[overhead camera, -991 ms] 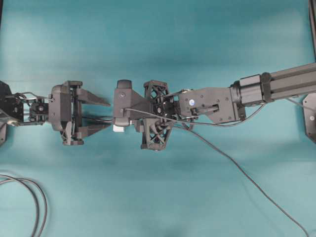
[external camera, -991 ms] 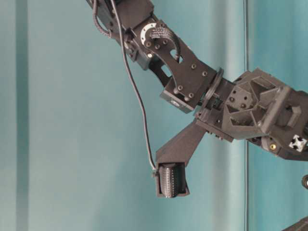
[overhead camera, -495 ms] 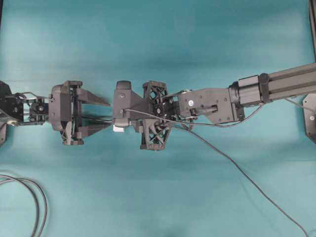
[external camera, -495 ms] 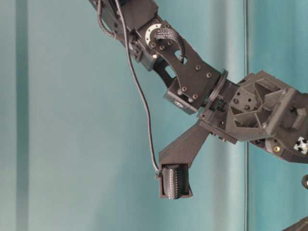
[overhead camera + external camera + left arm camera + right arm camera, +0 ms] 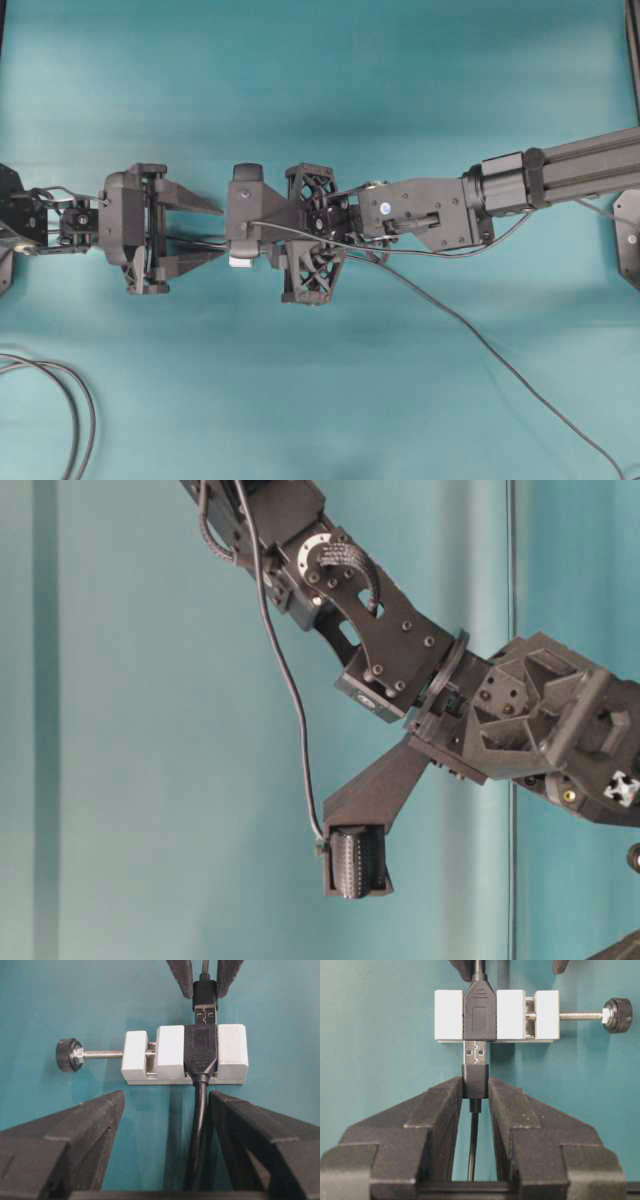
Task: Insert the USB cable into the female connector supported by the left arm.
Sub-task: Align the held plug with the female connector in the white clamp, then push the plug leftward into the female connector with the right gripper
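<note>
The female connector (image 5: 199,1052) is a black socket clamped in a white block (image 5: 449,1015) with a screw knob (image 5: 619,1015). It lies on the teal table just beyond my left gripper (image 5: 167,1097). That gripper is open, and only the connector's dark cable (image 5: 197,1125) runs between its fingers, close to the right one. My right gripper (image 5: 476,1087) is shut on the black plug of the USB cable (image 5: 475,1080). The plug's silver tip (image 5: 475,1054) is in line with the socket and meets its mouth, with most of the metal still showing. In the overhead view a corner of the white block (image 5: 240,261) shows under the right wrist.
The USB cable (image 5: 500,360) trails from the right wrist across the table to the bottom right. Looped dark cables (image 5: 75,410) lie at the bottom left. A black mount (image 5: 630,240) sits at the right edge. In the table-level view, the right arm's wrist camera hangs low.
The right arm has crept slightly left toward the left gripper, carrying the plug. The left arm and the white block have not moved.
</note>
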Tool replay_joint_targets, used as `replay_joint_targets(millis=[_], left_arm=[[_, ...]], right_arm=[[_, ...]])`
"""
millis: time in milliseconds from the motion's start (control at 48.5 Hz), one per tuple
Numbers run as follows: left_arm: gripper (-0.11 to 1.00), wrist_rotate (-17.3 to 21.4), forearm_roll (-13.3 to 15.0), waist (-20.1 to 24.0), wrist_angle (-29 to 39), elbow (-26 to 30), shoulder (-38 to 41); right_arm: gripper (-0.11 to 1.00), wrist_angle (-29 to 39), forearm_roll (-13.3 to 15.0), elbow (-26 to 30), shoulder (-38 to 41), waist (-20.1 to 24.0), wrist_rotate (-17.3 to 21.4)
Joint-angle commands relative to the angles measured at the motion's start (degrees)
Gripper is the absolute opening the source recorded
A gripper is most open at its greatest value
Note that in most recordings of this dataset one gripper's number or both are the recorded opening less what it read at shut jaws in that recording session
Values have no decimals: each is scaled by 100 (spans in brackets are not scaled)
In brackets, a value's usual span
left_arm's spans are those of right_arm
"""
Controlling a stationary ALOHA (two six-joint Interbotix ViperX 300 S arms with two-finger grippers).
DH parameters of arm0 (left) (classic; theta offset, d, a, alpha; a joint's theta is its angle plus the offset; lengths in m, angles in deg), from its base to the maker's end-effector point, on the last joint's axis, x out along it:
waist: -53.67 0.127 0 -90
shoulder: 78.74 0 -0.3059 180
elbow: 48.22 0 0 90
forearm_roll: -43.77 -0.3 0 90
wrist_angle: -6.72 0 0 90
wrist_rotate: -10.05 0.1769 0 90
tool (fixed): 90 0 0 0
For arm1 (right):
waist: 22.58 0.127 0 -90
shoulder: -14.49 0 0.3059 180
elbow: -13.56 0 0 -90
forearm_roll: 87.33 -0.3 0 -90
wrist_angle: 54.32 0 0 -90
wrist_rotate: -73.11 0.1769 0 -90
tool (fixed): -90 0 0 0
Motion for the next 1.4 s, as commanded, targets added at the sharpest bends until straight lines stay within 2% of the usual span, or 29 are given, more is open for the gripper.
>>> replay_joint_targets(millis=[0, 289, 537, 1383], left_arm=[[79, -62, 9, 9, -18, 35, -53], [79, -62, 9, 18, -62, 53, -53], [79, -44, 9, 9, -44, 105, -53], [79, -70, 9, -35, 88, 88, -35]], right_arm=[[21, -44, 18, 141, -88, -9, -9], [22, -53, 18, 202, -35, -18, -35], [21, -53, 18, 229, -35, -26, -246], [22, 132, 18, 264, -132, -26, -255]])
